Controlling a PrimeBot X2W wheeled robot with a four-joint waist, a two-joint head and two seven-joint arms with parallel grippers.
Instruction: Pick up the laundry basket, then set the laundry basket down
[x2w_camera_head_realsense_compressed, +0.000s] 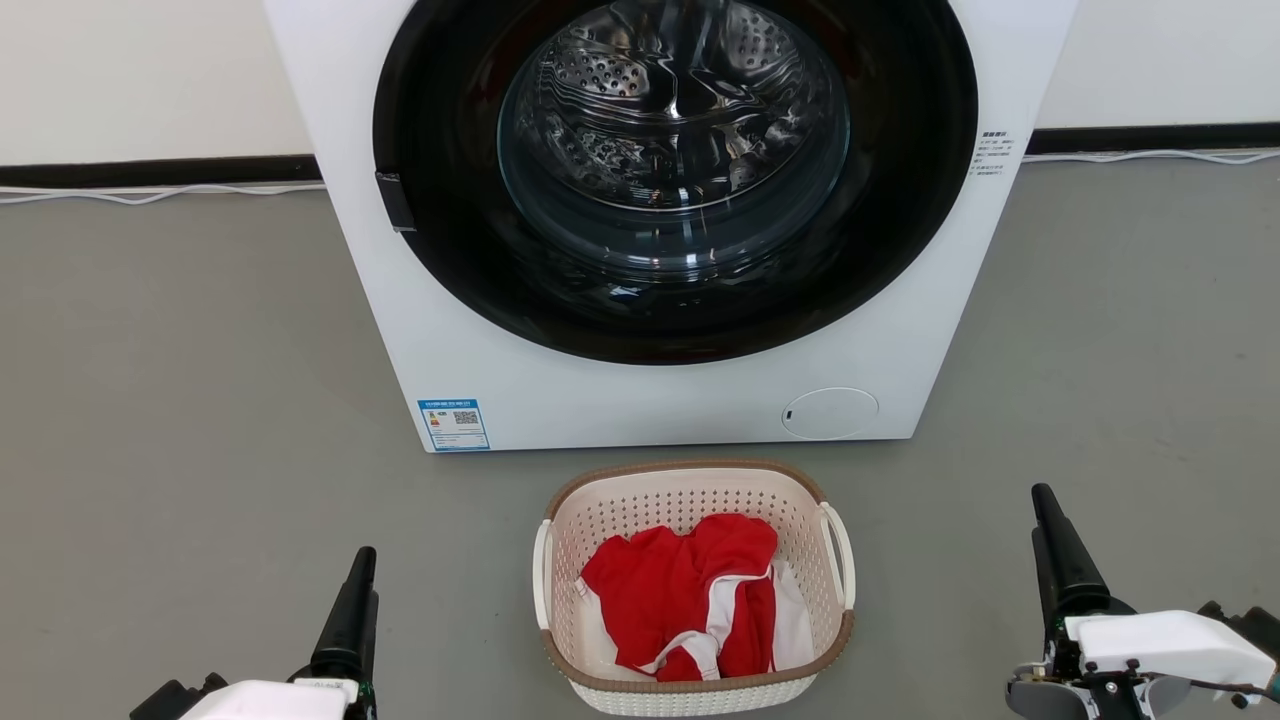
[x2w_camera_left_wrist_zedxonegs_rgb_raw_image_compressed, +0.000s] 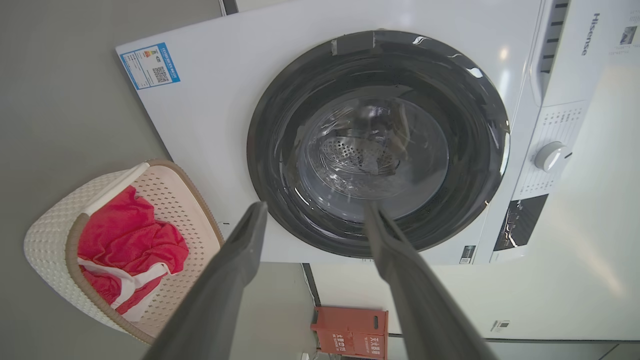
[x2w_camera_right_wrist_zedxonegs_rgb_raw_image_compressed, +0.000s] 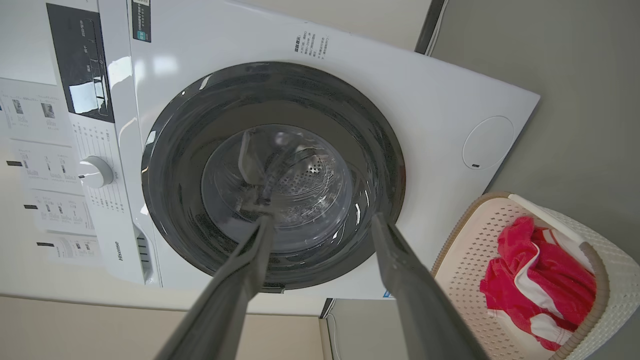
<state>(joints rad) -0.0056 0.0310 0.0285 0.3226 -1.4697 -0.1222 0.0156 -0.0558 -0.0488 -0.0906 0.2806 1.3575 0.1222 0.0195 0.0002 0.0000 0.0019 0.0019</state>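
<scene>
The laundry basket (x2w_camera_head_realsense_compressed: 690, 500) stands on the grey floor just in front of the washing machine, cream-white and perforated with a brown rim and two white side handles; a red and white garment (x2w_camera_head_realsense_compressed: 690, 595) lies inside it. It also shows as the laundry basket (x2w_camera_left_wrist_zedxonegs_rgb_raw_image_compressed: 55, 240) in the left wrist view and the laundry basket (x2w_camera_right_wrist_zedxonegs_rgb_raw_image_compressed: 607, 272) in the right wrist view. My left gripper (x2w_camera_head_realsense_compressed: 350, 610) is raised at the left of the basket, apart from it, open (x2w_camera_left_wrist_zedxonegs_rgb_raw_image_compressed: 312, 212). My right gripper (x2w_camera_head_realsense_compressed: 1060, 550) is off to the basket's right, open (x2w_camera_right_wrist_zedxonegs_rgb_raw_image_compressed: 322, 225). Both are empty.
The big white washing machine (x2w_camera_head_realsense_compressed: 560, 400) with its round dark glass door (x2w_camera_head_realsense_compressed: 675, 170) stands right behind the basket. A white cable (x2w_camera_head_realsense_compressed: 150, 195) runs along the wall's dark skirting. A red box (x2w_camera_left_wrist_zedxonegs_rgb_raw_image_compressed: 350, 332) sits by the wall. Grey floor (x2w_camera_head_realsense_compressed: 180, 420) spreads on both sides.
</scene>
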